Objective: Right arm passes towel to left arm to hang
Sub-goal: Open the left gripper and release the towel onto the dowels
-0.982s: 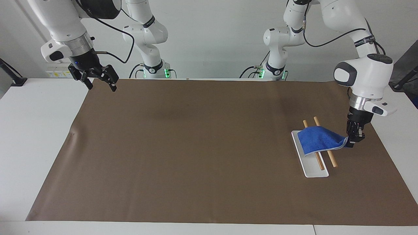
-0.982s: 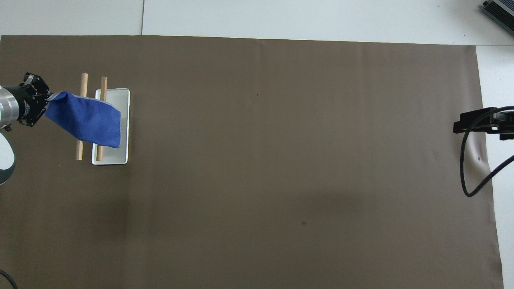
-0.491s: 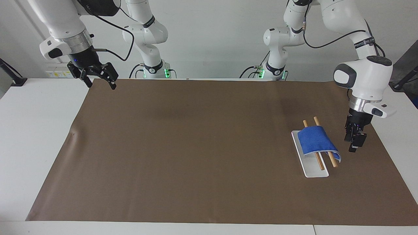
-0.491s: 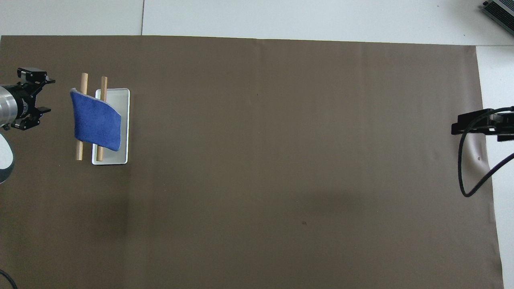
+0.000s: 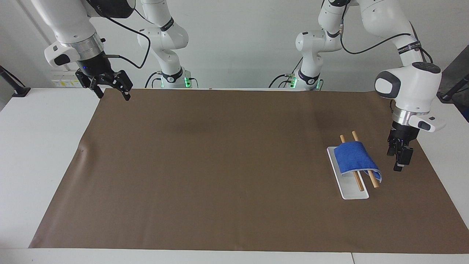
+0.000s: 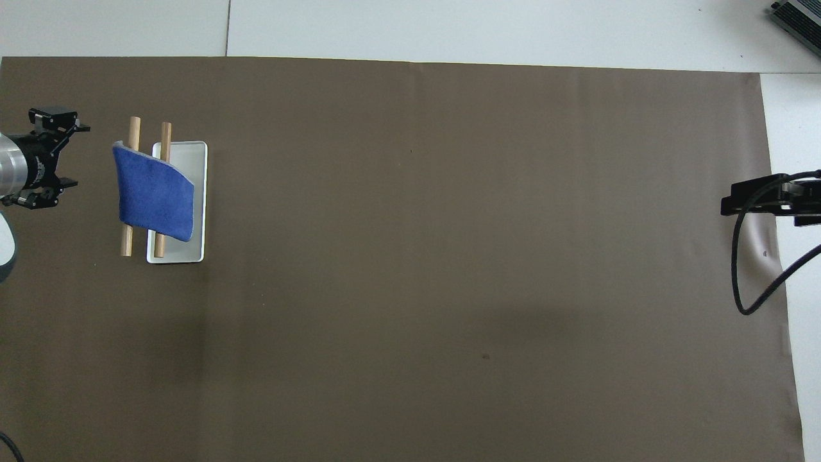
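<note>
Towel (image 5: 354,158), small, rectangular, bright blue terry cloth with thin pale grey edge: draped over two round wooden bars (image 5: 366,165) of a flat white rectangular tray (image 5: 351,192). Lying across both bars, one end drooping past the bar nearer the left gripper, the other end reaching down toward the tray's surface. Not held by either gripper. Seen in overhead view (image 6: 154,192) covering the middle stretch of both bars (image 6: 133,131), bar ends bare on either side; tray (image 6: 192,192) partly covered along one long edge.

Left gripper (image 5: 399,157), compact and black, on white jointed left arm (image 5: 408,82) with silver wrist ring: hanging over the brown mat (image 5: 220,165) just beside the towel, toward the left arm's end of the table. Fingers spread apart, nothing between them, clear gap to the cloth. Same gripper in overhead view (image 6: 54,157) at the picture's edge, both fingers visibly parted, pointing toward the towel, not touching it.

Right gripper (image 5: 111,86), wide-fingered and black, on white jointed right arm (image 5: 71,29) with loose black cable at the wrist: waiting over the mat's corner at the right arm's end of the table, well apart from towel and tray. Fingers spread, empty. In overhead view (image 6: 763,196) only black finger parts and looping cable showing at the picture's edge.

Mat laid over a white table (image 5: 40,146).
</note>
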You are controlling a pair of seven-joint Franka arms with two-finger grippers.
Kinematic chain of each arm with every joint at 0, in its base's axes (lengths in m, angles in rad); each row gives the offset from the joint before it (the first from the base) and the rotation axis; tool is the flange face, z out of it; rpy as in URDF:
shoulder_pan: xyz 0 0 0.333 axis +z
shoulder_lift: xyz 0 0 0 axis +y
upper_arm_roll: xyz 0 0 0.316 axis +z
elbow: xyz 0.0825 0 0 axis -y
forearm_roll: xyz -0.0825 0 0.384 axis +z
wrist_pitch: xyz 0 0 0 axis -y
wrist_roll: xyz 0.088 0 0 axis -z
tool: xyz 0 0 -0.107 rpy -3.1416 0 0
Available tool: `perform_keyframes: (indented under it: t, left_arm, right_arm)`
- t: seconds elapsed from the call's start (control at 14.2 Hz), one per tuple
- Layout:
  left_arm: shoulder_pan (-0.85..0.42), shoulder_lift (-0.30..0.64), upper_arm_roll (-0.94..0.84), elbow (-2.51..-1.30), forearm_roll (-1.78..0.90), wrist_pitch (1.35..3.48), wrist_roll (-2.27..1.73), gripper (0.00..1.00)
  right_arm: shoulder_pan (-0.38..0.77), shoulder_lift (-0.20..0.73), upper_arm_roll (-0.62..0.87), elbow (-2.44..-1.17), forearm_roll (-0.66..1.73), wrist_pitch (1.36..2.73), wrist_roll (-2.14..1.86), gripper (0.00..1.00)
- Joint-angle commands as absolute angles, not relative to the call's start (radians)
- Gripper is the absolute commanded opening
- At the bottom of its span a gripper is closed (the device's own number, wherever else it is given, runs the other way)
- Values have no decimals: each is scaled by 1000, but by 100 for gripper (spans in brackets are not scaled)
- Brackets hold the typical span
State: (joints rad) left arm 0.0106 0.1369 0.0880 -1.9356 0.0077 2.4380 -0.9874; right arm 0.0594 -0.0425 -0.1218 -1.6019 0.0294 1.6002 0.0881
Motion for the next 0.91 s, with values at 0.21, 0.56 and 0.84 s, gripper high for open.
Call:
perform_keyframes:
  t: [0.21, 0.56, 0.84]
  left_arm:
    - [9, 218, 84, -1627, 78, 1964, -596, 100]
    - [9, 224, 42, -1505, 145, 1665, -342, 100]
    - [12, 187, -24, -1457, 141, 1491, -299, 100]
  right_arm:
    - [57, -57, -112, -1620, 12, 1589, 49, 100]
    - [52, -58, -114, -1620, 14, 1588, 48, 100]
    - [54, -60, -115, -1621, 0, 1586, 31, 100]
